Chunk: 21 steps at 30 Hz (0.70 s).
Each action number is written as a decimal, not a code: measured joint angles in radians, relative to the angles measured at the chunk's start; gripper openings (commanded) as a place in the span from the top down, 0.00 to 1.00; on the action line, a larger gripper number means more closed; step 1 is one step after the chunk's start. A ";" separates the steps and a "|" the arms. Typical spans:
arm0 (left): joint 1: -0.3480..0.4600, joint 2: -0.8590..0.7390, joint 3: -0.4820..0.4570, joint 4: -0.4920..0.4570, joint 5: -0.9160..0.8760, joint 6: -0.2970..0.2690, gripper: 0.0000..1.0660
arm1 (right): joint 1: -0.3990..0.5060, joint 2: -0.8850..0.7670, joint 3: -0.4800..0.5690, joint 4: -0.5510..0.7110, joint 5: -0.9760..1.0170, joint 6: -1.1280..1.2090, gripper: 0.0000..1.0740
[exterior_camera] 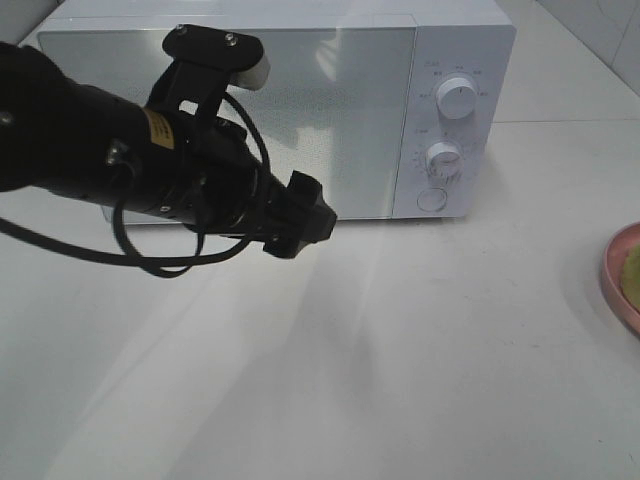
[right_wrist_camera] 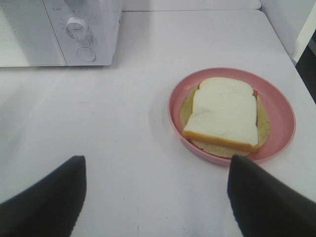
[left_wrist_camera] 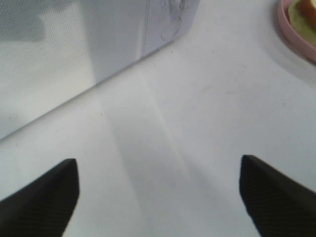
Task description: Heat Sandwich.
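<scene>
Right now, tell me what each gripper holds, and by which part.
Nothing is held. The left gripper and the right gripper are open and empty; the sandwich lies untouched on its plate.

Sandwich [right_wrist_camera: 224, 116]: square white bread, tan crust, pale green layer showing beneath. Lies flat on pink plate [right_wrist_camera: 284, 106], on the white table, well apart from the microwave [right_wrist_camera: 59, 29].
</scene>
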<state>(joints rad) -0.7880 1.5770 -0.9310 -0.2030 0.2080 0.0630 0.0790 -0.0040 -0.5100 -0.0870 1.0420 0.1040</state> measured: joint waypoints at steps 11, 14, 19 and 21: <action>0.012 -0.145 0.000 0.165 0.335 -0.073 0.03 | 0.000 0.000 0.000 0.000 0.000 0.000 0.29; 0.094 -0.173 0.000 0.209 0.430 -0.192 0.03 | 0.000 0.000 0.000 0.000 0.000 0.000 0.29; 0.232 -0.199 0.000 0.215 0.556 -0.213 0.03 | 0.000 0.000 0.000 0.000 0.000 0.000 0.29; 0.260 -0.208 0.000 0.215 0.581 -0.213 0.03 | 0.000 0.000 0.000 0.000 0.000 0.000 0.29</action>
<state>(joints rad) -0.5280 1.3690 -0.9310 0.0120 0.7890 -0.1500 0.0790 -0.0040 -0.5100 -0.0870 1.0420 0.1040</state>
